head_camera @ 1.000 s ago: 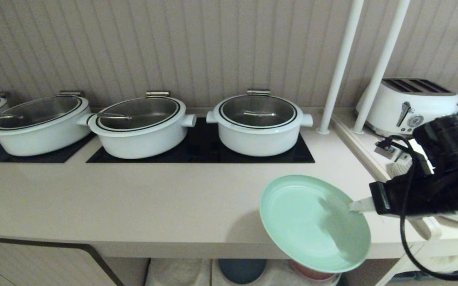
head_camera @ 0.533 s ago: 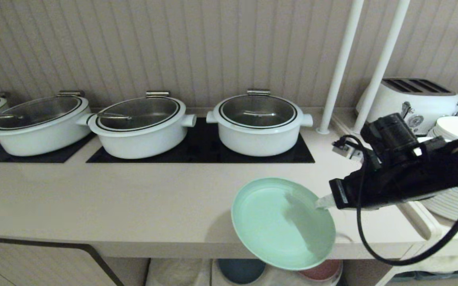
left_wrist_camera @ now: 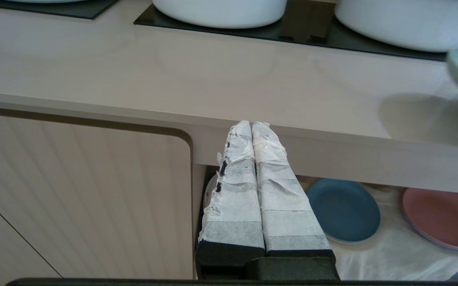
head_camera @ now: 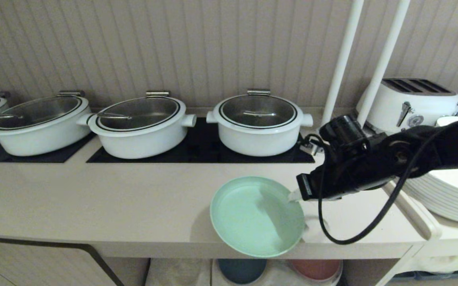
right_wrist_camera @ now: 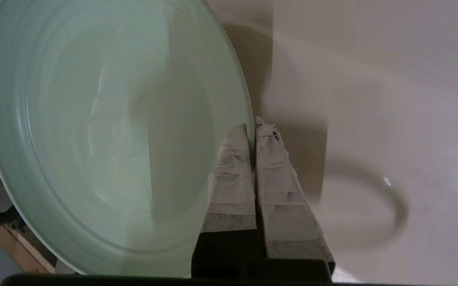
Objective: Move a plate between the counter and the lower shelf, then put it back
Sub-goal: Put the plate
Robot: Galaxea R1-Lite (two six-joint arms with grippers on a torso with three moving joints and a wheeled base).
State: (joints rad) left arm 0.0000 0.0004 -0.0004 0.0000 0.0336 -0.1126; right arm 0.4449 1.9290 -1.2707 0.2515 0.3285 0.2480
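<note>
Right fingers [right_wrist_camera: 253, 127]: pressed together on the rim of the plate [head_camera: 257, 216], one above the rim and one beneath it; seen at the plate's right edge in the head view [head_camera: 295, 195].
Plate: mint green, round, gripped by its rim and held tilted above the front edge of the surface [head_camera: 113, 198]; its near edge juts past that front edge, and its shadow is cast on the surface below it.
Left fingers [left_wrist_camera: 251, 125]: closed tip to tip with nothing between them, held low in front of the surface's front edge, well apart from the plate.
Lower shelf [left_wrist_camera: 392, 254]: an opening found under the surface, just beyond the left fingers; its base is covered by a wrinkled white cloth.
Blue plate [left_wrist_camera: 344, 209]: laid flat on the cloth, beside the left fingers.
Pink plate [left_wrist_camera: 441, 217]: laid flat on the cloth, past the blue plate.
Pots [head_camera: 259, 125]: white, with glass lids, set on black glass panels at the back of the surface, well beyond the right fingers.
Toaster [head_camera: 410, 103]: white, placed on the side ledge behind the right arm.
White plates [head_camera: 447, 194]: stacked on the side ledge, partly hidden by the right arm.
</note>
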